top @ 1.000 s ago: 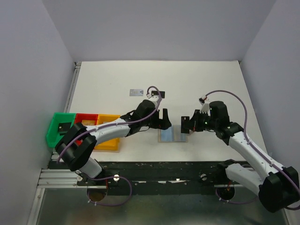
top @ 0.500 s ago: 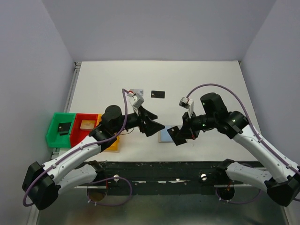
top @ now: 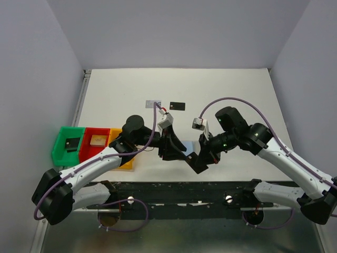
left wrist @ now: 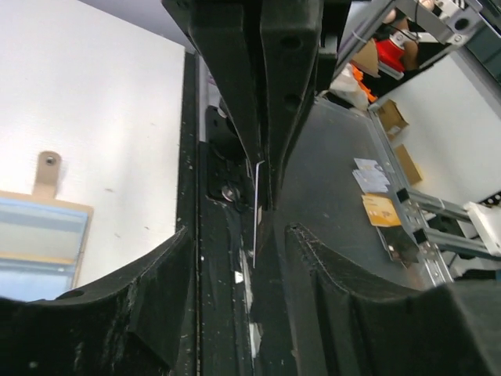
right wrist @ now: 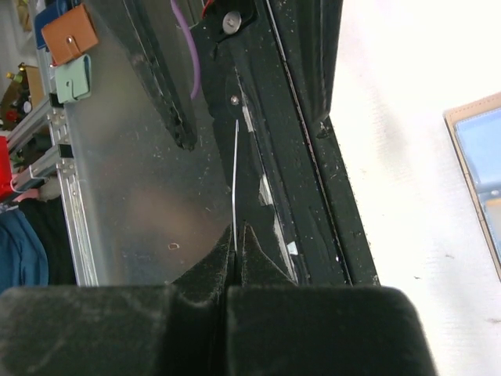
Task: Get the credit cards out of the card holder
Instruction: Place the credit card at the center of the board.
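Note:
My right gripper (right wrist: 235, 237) is shut on a thin credit card (right wrist: 236, 176), which shows edge-on in both wrist views and black from above. It hangs over the table's near edge. My left gripper (left wrist: 239, 241) faces the right one, and its two fingers stand apart on either side of the card's free end (left wrist: 255, 223) without touching it. In the top view the grippers (top: 184, 155) (top: 200, 157) meet in front of the card holder (top: 189, 144). The holder lies open with its blue-grey inside up (left wrist: 39, 235) and its tan tab (left wrist: 48, 168) showing. It is largely hidden from above.
A silver-grey card (top: 153, 103) and a black card (top: 178, 106) lie on the white table further back. At the left edge stand a green bin (top: 59, 150) with a small black object, a red bin (top: 96, 132) with a tan item, and a yellow bin (top: 124, 163).
Both grippers have come together over the near edge in front of the holder. The left jaws have narrowed around the card held by the right gripper.

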`<state>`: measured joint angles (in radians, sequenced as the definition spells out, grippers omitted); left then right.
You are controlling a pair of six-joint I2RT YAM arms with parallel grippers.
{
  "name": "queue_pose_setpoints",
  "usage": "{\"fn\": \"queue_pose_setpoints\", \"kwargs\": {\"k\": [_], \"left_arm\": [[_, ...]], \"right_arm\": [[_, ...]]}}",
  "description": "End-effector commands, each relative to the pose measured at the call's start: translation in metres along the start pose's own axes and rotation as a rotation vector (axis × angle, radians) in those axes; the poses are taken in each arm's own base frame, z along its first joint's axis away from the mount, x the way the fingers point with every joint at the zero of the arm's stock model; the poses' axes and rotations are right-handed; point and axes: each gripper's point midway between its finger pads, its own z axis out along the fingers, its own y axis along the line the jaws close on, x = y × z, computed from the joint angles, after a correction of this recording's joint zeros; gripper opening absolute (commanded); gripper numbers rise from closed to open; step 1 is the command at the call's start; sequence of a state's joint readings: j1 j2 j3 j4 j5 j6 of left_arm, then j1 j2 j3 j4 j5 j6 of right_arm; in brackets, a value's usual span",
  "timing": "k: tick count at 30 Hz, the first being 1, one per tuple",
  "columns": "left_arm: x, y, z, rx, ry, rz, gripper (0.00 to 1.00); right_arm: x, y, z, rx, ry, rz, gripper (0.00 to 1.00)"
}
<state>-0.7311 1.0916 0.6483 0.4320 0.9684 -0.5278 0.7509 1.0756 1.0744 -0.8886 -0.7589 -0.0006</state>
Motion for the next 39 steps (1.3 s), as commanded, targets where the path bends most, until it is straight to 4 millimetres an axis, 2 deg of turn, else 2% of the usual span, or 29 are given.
{"fn": "queue_pose_setpoints", "kwargs": {"k": [1, 4, 7, 11, 15, 19, 23, 24, 26, 28, 30, 34, 36, 39], "left_arm": [[-0.005, -0.026, 0.005, 0.135, 0.03, 0.058, 0.6], [-0.001, -0.028, 0.006, 0.148, 0.042, 0.048, 0.58], [0.001, -0.032, 0.008, 0.172, 0.056, 0.047, 0.51], [0.004, -0.032, 0.01, 0.185, 0.074, 0.034, 0.36], [0.006, -0.03, 0.012, 0.191, 0.086, 0.025, 0.3], [0.009, -0.032, 0.013, 0.207, 0.101, 0.016, 0.19], [0.014, -0.031, 0.014, 0.215, 0.115, 0.002, 0.0], [0.015, -0.031, 0.014, 0.213, 0.115, 0.0, 0.0], [0.014, -0.027, 0.014, 0.188, 0.105, -0.002, 0.0], [0.012, -0.009, 0.011, 0.093, 0.076, -0.01, 0.0], [0.002, 0.021, 0.001, -0.041, 0.007, -0.05, 0.0], [-0.032, 0.102, -0.052, -0.402, -0.245, -0.222, 0.0], [-0.038, 0.135, -0.074, -0.559, -0.322, -0.297, 0.0], [-0.039, 0.175, -0.095, -0.739, -0.384, -0.381, 0.0]], "right_arm": [[-0.006, 0.01, -0.003, -0.023, 0.0, -0.029, 0.0], [-0.008, 0.008, -0.002, -0.018, 0.001, -0.032, 0.0], [-0.01, 0.007, -0.001, -0.014, 0.002, -0.035, 0.0], [-0.011, 0.006, -0.001, -0.008, 0.005, -0.037, 0.0], [-0.011, 0.006, -0.002, -0.002, 0.008, -0.043, 0.01], [-0.011, 0.006, -0.002, -0.002, 0.008, -0.044, 0.0], [-0.011, 0.006, -0.003, -0.001, 0.005, -0.049, 0.0], [-0.011, 0.005, -0.003, 0.007, 0.006, -0.048, 0.01], [-0.014, -0.008, -0.006, 0.098, -0.011, -0.036, 0.25], [-0.022, -0.028, -0.016, 0.265, -0.069, 0.021, 0.46], [-0.034, -0.042, -0.034, 0.403, -0.154, 0.031, 0.58], [-0.053, -0.058, -0.075, 0.614, -0.348, 0.039, 0.61], [-0.058, -0.063, -0.091, 0.684, -0.45, 0.033, 0.61], [-0.055, -0.082, -0.108, 0.805, -0.593, 0.067, 0.61]]}}
